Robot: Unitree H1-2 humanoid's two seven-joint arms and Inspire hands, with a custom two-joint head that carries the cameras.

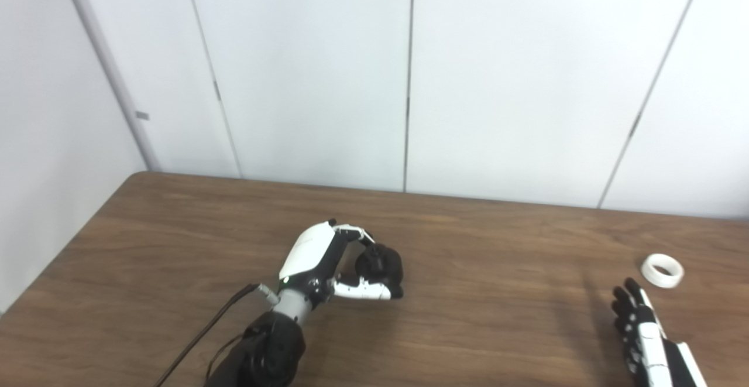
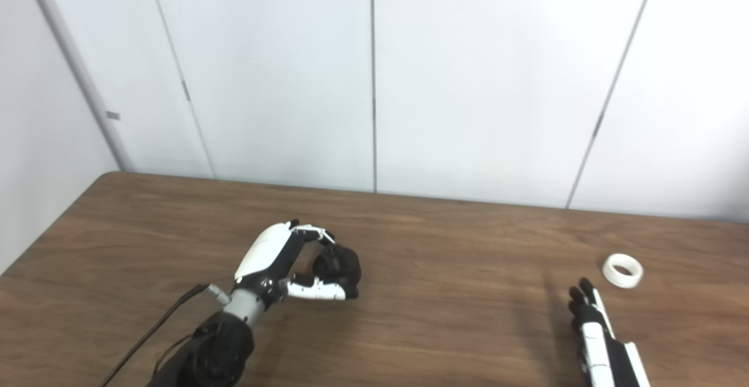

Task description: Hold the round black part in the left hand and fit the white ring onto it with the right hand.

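White ring (image 1: 662, 270), flat on wooden table (image 1: 497, 328), just beyond and slightly right of right hand (image 1: 641, 331), fingers extended, holding nothing; round black part (image 1: 380, 265) clasped in left hand (image 1: 327, 264), well apart.

A brown wood-grain table (image 1: 468, 328) fills the lower half of both views, its far edge running along the wall and its far left corner rounded. Behind it, a wall of white panels (image 1: 310, 71) is seen, divided by thin dark vertical seams (image 1: 408, 82). A pale grey strip (image 1: 105, 65) slants down the left side of the wall to the table's corner, and a small grey tab (image 1: 142, 115) is fixed on it. A black cable (image 1: 205, 331) comes off the left arm's wrist near the lower left and runs off the bottom edge.
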